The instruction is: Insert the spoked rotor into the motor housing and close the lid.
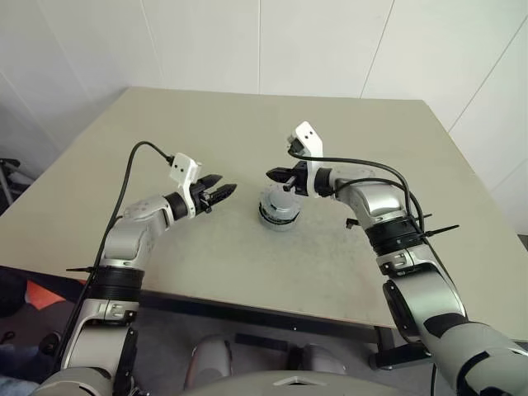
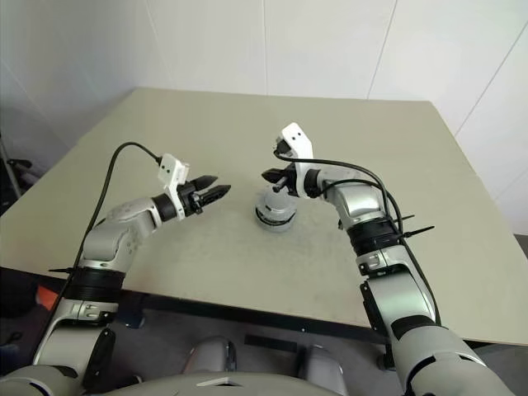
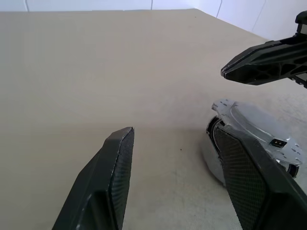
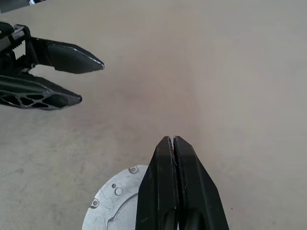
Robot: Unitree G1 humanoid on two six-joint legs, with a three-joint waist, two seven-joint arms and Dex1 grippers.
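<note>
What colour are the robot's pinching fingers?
Black, clearest in the left wrist view: fingers of the left gripper.

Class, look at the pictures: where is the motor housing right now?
The motor housing stands on the table near its middle, just below the shut right gripper and right of the open left gripper.

Looks like a bare lab or test room to me: plain beige table [image 1: 165, 148], white panelled walls [image 1: 330, 41], some gear on the floor [image 1: 12, 177] off to the left.
</note>
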